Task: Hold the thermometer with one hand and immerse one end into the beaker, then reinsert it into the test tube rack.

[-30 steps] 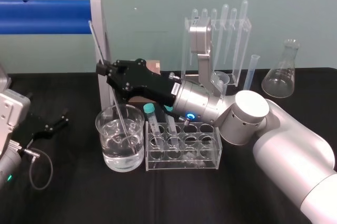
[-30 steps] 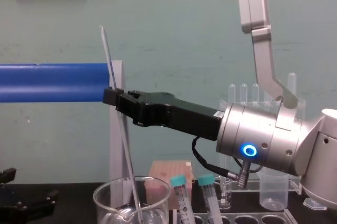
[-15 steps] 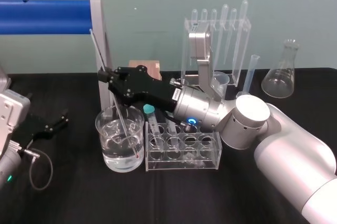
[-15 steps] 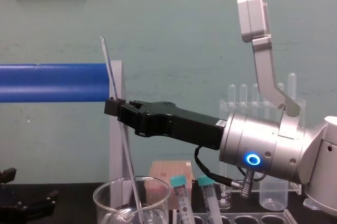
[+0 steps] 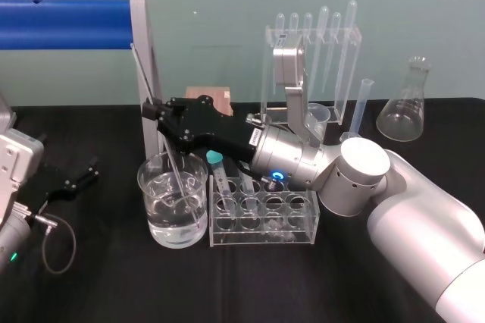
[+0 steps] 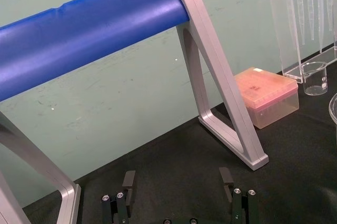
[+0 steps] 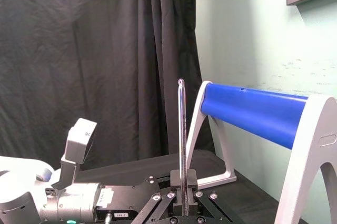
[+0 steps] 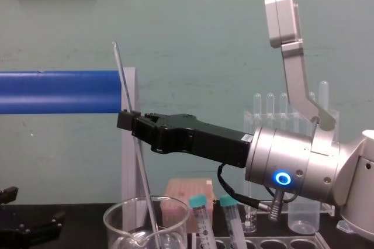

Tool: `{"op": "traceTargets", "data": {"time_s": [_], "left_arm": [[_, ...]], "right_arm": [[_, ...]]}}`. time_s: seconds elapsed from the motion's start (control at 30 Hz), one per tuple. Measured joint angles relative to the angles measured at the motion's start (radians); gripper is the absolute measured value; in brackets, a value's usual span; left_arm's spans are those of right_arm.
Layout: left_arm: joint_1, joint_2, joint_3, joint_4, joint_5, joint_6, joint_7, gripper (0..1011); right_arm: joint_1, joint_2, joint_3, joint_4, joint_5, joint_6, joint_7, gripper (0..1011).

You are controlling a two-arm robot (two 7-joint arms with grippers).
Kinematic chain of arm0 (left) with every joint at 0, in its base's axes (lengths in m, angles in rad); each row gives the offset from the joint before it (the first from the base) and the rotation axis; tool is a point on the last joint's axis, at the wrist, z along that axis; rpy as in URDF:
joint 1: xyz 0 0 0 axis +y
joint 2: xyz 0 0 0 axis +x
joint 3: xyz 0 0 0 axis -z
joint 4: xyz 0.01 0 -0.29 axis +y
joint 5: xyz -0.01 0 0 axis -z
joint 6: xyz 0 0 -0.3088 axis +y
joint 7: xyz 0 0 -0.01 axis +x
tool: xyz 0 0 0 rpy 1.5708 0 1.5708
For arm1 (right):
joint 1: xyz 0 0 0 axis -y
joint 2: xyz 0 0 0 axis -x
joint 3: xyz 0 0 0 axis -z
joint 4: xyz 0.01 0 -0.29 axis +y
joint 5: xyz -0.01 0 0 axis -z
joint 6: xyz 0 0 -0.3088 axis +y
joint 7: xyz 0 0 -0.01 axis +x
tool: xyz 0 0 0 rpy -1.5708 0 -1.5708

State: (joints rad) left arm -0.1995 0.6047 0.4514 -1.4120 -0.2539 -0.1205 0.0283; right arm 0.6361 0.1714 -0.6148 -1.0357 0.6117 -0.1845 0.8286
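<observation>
The right tool point(image 8: 125, 119) is squeezing the almost upright thermometer point(image 8: 140, 173), tip in the beaker point(image 5: 151, 217). The test tube rack point(image 5: 265, 233) is sitting at its 3 o'clock. The left tool point(image 6: 177, 181) is idling, released.

Thermometer point(image 8: 120, 71) in right pincer point(image 8: 125, 120), tip in beaker point(image 8: 111, 225)

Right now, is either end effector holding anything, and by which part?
The right end effector pinches the thermometer above mid-length; the left end effector is open and empty.
</observation>
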Motion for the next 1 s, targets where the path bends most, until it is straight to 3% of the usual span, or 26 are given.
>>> {"op": "traceTargets", "data": {"time_s": [1.0], "left_arm": [[0.0,0.0,0.0,0.0,0.0,0.0,0.0,1008]], "right_arm": [[-0.01,-0.006,0.011,0.0,-0.004,-0.008,-0.007,56]]}}
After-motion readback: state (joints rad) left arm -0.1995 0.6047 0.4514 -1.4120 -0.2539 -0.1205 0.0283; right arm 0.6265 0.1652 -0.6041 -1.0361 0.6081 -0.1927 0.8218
